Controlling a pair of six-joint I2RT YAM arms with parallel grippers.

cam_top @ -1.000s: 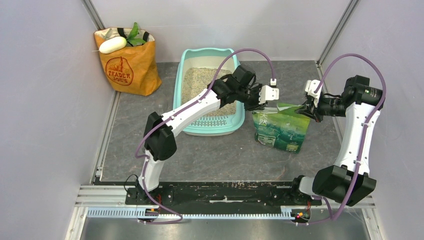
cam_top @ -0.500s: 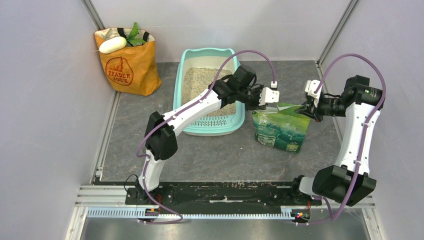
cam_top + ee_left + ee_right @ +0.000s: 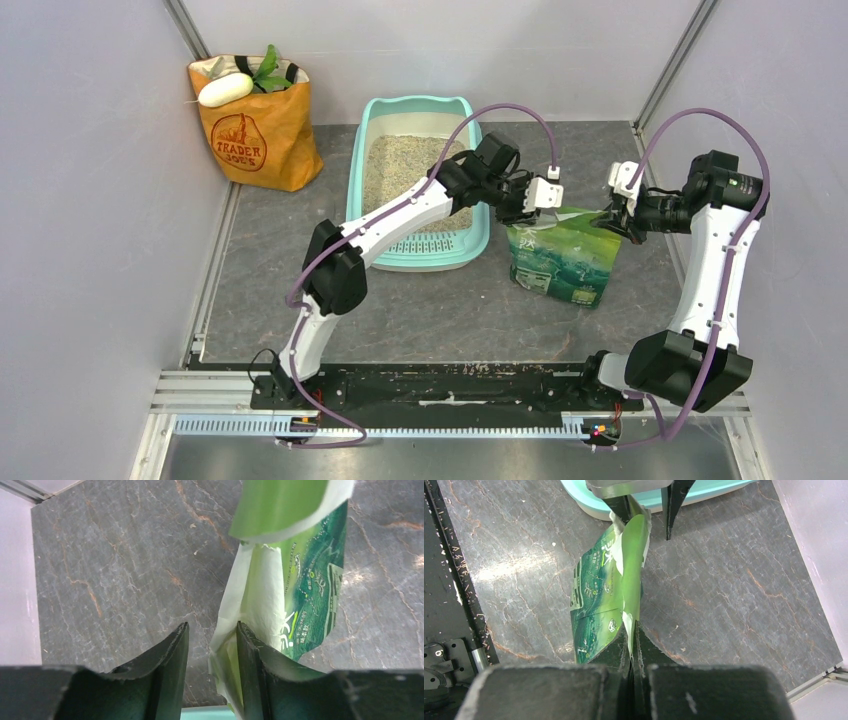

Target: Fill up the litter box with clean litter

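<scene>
Green bag (image 3: pixel 560 255) stands right of litter box (image 3: pixel 356 190), far counter (image 3: pixel 440 310); litter (image 3: pixel 395 165) lies in box | right fingers (image 3: pixel 644 652) clamped on bag top | left fingers (image 3: pixel 167 680) apart astride other corner | likely heavy, floppy: hold both corners.

One litter box (image 3: pixel 356 190) holds one bed of litter (image 3: pixel 398 158). There is one green bag (image 3: pixel 565 262), one orange paper bag (image 3: pixel 255 140) with one white vegetable (image 3: pixel 225 90), and two arms: left arm (image 3: pixel 400 212), right arm (image 3: pixel 712 270).
</scene>
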